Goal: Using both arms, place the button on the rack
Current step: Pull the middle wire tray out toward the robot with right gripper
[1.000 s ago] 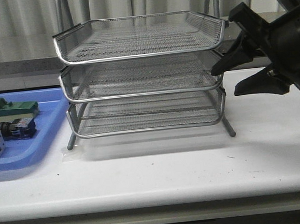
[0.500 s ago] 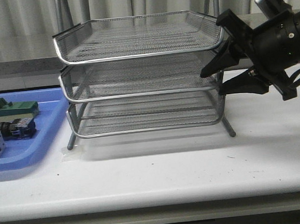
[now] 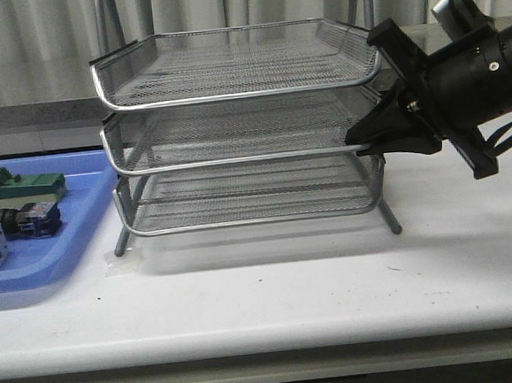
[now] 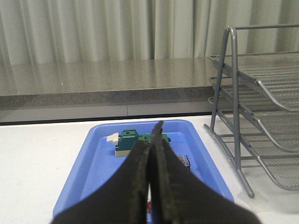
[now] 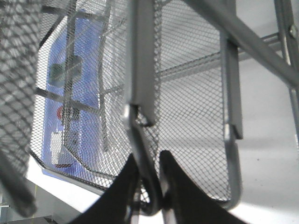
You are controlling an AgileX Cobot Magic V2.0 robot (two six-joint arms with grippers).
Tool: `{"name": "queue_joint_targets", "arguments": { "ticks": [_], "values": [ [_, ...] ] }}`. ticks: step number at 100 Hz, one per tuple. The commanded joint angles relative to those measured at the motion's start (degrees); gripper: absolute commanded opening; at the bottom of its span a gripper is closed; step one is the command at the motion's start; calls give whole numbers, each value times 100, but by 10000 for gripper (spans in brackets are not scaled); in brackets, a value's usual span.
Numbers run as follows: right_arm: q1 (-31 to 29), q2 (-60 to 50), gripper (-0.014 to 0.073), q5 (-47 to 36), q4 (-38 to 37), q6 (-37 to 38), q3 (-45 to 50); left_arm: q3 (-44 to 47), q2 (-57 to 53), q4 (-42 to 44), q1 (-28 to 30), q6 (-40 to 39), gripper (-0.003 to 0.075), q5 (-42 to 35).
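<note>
Right gripper (image 3: 358, 139) pinched tight on the rim of the silver wire-mesh rack (image 3: 242, 126). Left gripper (image 4: 152, 135) squeezed closed, holding nothing. Small red-headed push button (image 3: 23, 218) lying in the blue plastic tray (image 3: 61, 251).

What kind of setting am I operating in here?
Likely a lab or test workbench: a plain white table, grey curtains behind it, and a blue tray of industrial parts beside a wire rack.
</note>
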Motion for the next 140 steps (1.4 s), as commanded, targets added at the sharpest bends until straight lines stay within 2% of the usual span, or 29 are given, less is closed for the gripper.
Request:
{"name": "queue_joint_targets", "arguments": {
  "ticks": [1, 38, 88, 110, 117, 124, 129, 140],
  "values": [
    [-9, -236, -63, 301, 53, -107, -146, 187, -179, -13, 18, -52, -20, -509],
    [0, -263, -61, 733, -544, -107, -4, 187, -179, -13, 18, -52, -20, -509],
    [0, -1375, -61, 743, -574, -303, 1708, 187, -179, -13, 18, -52, -20, -509],
    [0, -1912, -54, 709, -574, -303, 2097, 187, -179, -13, 18, -52, -20, -509],
    [0, -1994, -22, 709, -578, -303, 2096, 187, -179, -13, 18, -52, -20, -509],
    [0, -2060, 50, 688, -578, -303, 2096, 187, -179, -13, 18, -52, -20, -509],
    [0, -2086, 130, 693, -578, -309, 2096, 187, -179, -13, 18, -52, -20, -509],
    [0, -2127, 362, 724, -580, -345, 2096, 187, -179, -13, 18, -52, -20, -509]
  ]
}}
